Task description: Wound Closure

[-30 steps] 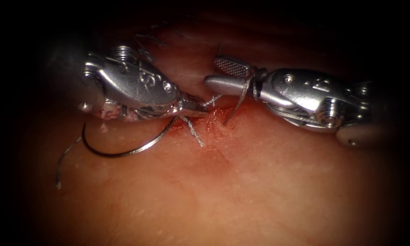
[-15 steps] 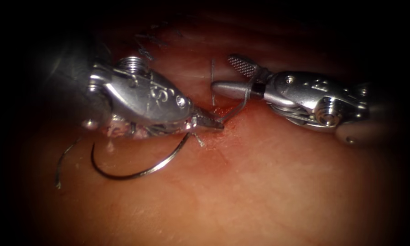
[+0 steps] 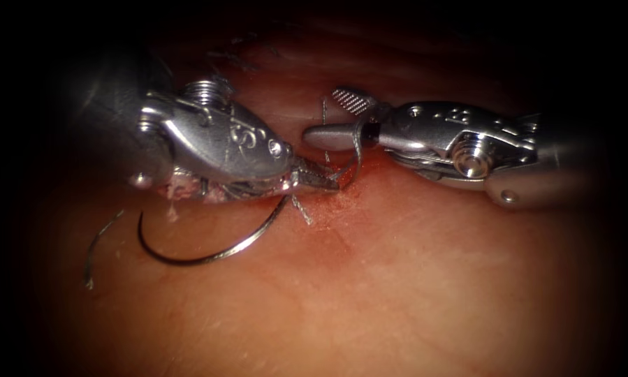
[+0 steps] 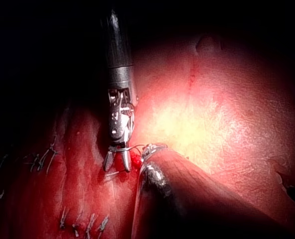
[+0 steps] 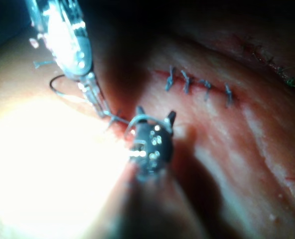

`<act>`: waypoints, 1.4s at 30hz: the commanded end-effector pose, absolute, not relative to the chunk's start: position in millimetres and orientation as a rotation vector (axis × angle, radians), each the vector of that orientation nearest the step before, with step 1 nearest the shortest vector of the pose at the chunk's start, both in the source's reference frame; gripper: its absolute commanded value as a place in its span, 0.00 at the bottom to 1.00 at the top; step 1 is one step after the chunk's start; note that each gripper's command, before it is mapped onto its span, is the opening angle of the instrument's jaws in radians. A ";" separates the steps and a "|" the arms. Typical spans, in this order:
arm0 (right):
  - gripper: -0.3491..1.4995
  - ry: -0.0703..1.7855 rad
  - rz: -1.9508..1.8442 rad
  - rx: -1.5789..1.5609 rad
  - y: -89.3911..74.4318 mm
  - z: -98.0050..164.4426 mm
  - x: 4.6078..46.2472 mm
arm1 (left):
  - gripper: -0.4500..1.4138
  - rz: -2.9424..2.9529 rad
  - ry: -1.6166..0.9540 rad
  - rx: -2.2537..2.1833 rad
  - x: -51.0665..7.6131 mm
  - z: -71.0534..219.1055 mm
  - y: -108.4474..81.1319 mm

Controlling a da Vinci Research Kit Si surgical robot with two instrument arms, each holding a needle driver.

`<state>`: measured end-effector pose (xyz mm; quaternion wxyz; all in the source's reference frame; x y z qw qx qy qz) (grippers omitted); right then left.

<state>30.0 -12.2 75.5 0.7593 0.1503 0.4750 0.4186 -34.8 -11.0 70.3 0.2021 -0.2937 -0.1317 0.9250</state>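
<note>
**Q:** Item one, the left tool [image 3: 320,181]?

**A:** My left jaws are closed to a thin point just above the cut [image 3: 338,234]. They pinch the thread [image 3: 358,150] where it leaves the tissue [image 3: 397,279].

**Q:** Item two, the right tool [image 3: 322,115]?

**A:** My right jaws stand well apart and clamp nothing. The thread is draped round the lower jaw near the hinge and runs down to my left tip.

**Q:** Item three, the needle [image 3: 202,258]?

**A:** It is out of the tissue and hangs clear of the surface, left of the cut and below my left tool. Its point is away from the cut. Its other end rises to the base of my left jaws, and I cannot tell how it is held there.

**Q:** Sundries?

**A:** A short thread end [image 3: 325,132] stands upright beside my right jaws. There is also a loose strand [image 3: 93,251] far left, red fluid [image 3: 369,181] at the cut, and finished stitches [image 5: 197,82] farther along.

**Q:** Step in hand?

**A:** I judge it to be knot-tying, with a loop laid round the right tool.

**Q:** What does the next move call for?

**A:** In my judgement, the wrap must stay on the right jaw while the open jaws reach that short end, and my left must keep its pinch and hold tension.
</note>
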 end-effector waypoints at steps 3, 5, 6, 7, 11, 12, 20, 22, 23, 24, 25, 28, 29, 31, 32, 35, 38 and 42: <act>0.64 1.033 0.917 0.346 -12.8 76.6 31.3 | 0.00 2.586 -0.369 -0.818 -35.3 71.0 -11.3; 0.64 1.027 0.918 0.352 -12.8 76.8 31.6 | 0.00 2.587 -0.369 -0.819 -35.2 71.2 -11.2; 0.64 1.021 0.918 0.352 -12.8 76.9 31.7 | 0.00 2.589 -0.370 -0.816 -35.2 71.2 -11.2; 0.64 1.021 0.918 0.352 -12.8 77.0 31.7 | 0.00 2.589 -0.370 -0.816 -35.2 71.2 -11.2; 0.64 1.006 0.928 0.345 -12.3 77.5 31.0 | 0.00 2.589 -0.370 -0.816 -35.1 71.3 -11.2; 0.64 1.005 0.929 0.342 -12.2 77.6 30.9 | 0.00 2.590 -0.370 -0.816 -35.1 71.3 -11.2; 0.65 0.992 0.955 0.354 -12.4 78.9 31.0 | 0.00 2.590 -0.370 -0.816 -35.1 71.4 -11.2; 0.65 0.991 0.962 0.356 -12.4 78.9 31.2 | 0.00 2.590 -0.370 -0.816 -35.1 71.4 -11.2; 0.65 0.992 0.960 0.361 -12.4 78.8 31.6 | 0.00 2.590 -0.370 -0.817 -35.1 71.4 -11.2; 0.65 0.992 0.963 0.369 -12.4 78.7 31.7 | 0.00 2.590 -0.370 -0.816 -35.1 71.4 -11.2; 0.64 0.995 0.957 0.382 -12.4 78.7 32.0 | 0.00 2.590 -0.370 -0.816 -35.1 71.4 -11.2; 0.60 1.005 0.937 0.434 -12.5 78.6 32.5 | 0.00 2.590 -0.370 -0.817 -35.1 71.4 -11.2; 0.59 1.006 0.937 0.440 -12.5 78.6 32.5 | 0.00 2.590 -0.369 -0.817 -35.1 71.5 -11.2; 0.57 1.006 0.938 0.448 -12.6 78.6 32.5 | 0.00 2.592 -0.372 -0.814 -35.0 71.4 -11.3; 0.55 1.002 0.941 0.451 -12.6 78.7 32.4 | 0.00 2.593 -0.372 -0.814 -35.0 71.4 -11.3; 0.52 0.992 0.948 0.459 -12.8 78.7 32.3 | 0.00 2.593 -0.372 -0.814 -34.9 71.4 -11.3; 0.43 0.992 0.951 0.465 -12.9 78.7 32.4 | 0.00 2.593 -0.372 -0.814 -34.9 71.4 -11.3; 0.24 0.994 0.955 0.467 -12.5 78.4 32.4 | 0.00 2.593 -0.372 -0.814 -34.9 71.4 -11.3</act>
